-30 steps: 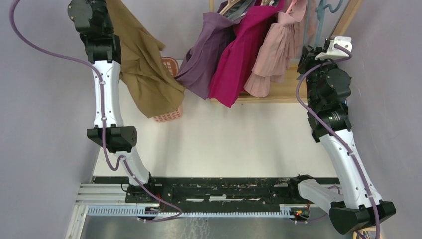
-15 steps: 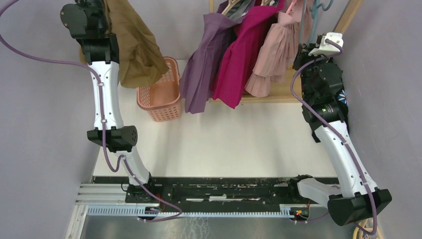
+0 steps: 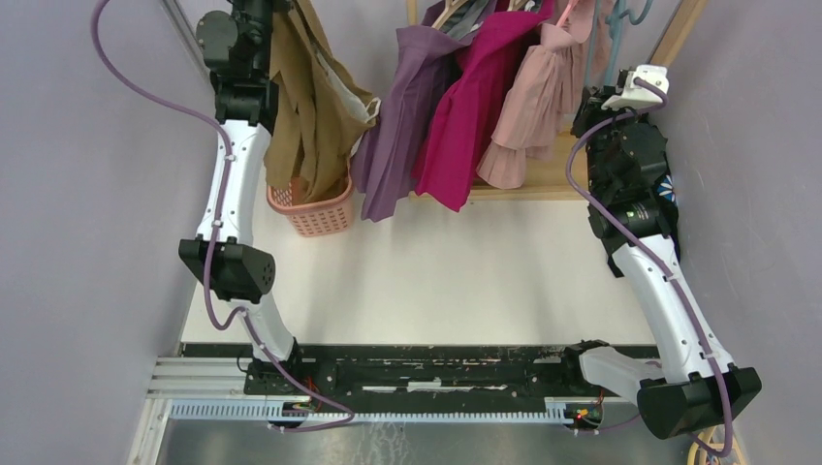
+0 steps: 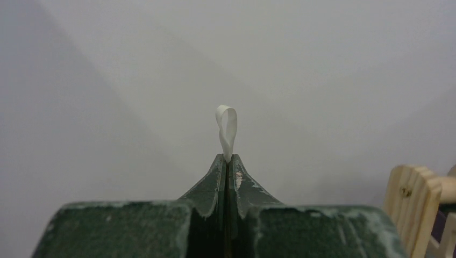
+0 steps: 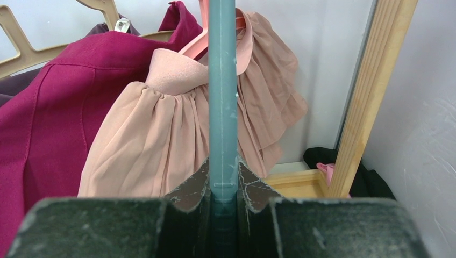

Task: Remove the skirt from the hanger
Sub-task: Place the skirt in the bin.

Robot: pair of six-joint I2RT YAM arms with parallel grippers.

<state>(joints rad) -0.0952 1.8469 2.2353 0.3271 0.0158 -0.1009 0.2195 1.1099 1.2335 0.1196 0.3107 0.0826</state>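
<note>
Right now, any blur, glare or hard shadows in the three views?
Top external: even light, sharp, the table bright but not blown out, only soft shadows. Left wrist: the loop crisp against a flat grey wall, the left gripper slightly soft up close. Right wrist: the hanger in the right gripper a bit soft, the pink garment sharp; no glare.

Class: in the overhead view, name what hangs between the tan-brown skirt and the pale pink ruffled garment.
A purple garment and a magenta garment hang there; the top external view shows them.
</note>
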